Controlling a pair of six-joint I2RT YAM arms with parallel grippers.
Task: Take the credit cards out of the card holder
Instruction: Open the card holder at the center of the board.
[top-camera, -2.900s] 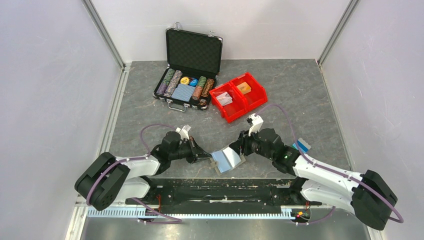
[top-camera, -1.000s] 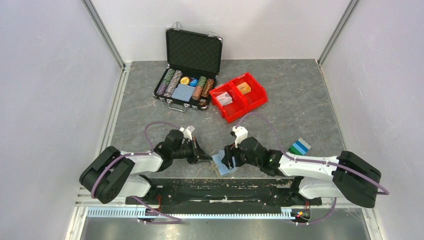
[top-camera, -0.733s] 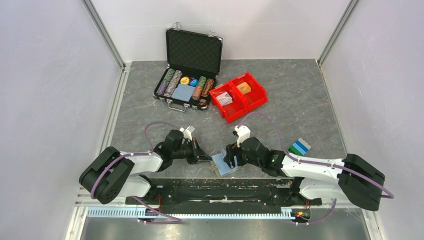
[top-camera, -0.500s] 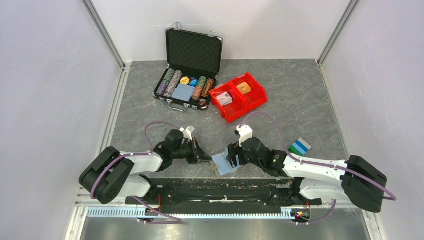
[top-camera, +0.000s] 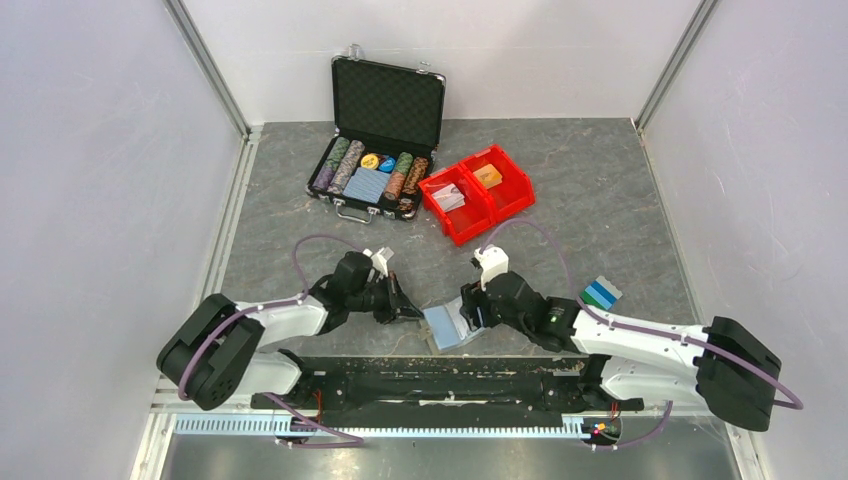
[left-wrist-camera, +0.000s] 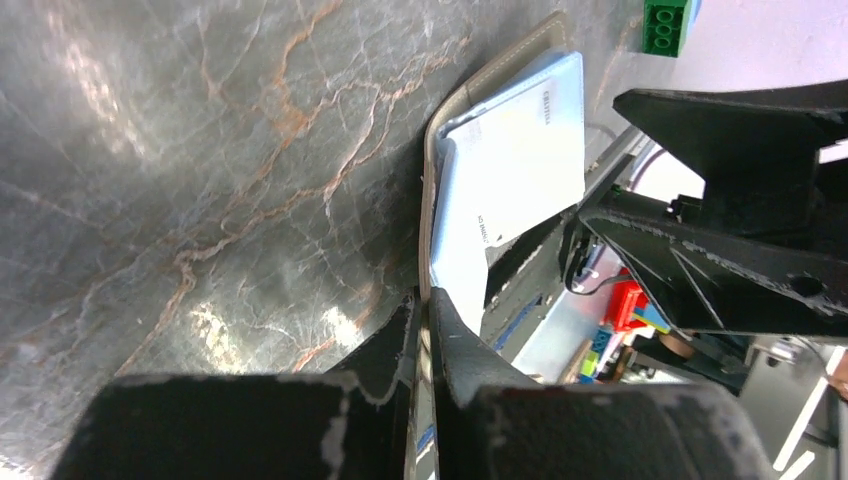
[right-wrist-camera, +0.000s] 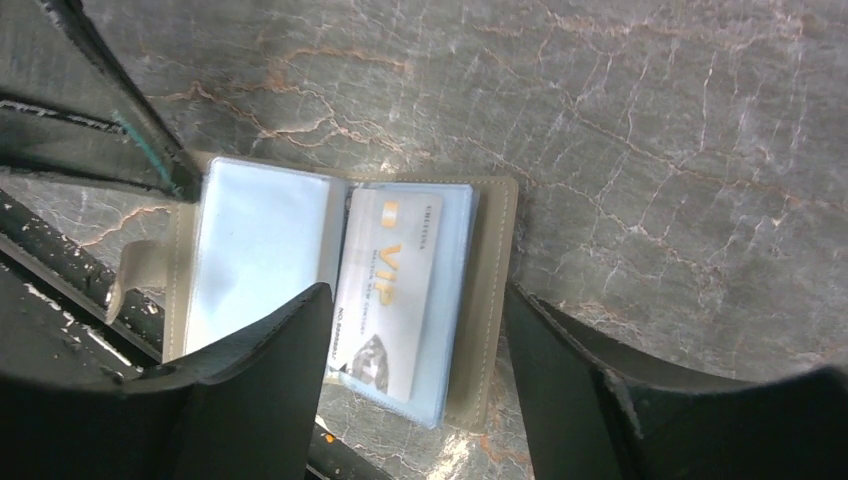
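The holder (top-camera: 446, 327) is lying open on the worktop (top-camera: 600, 190) near its front edge, between the two arms, with a pale card (right-wrist-camera: 388, 280) sitting tilted in the half away from the left gripper (top-camera: 411, 314). That gripper is pinching the holder's left edge, jaws closed tight on it. The right gripper (top-camera: 470, 312) is standing wide open over the card, a finger on each side, gripping nothing.
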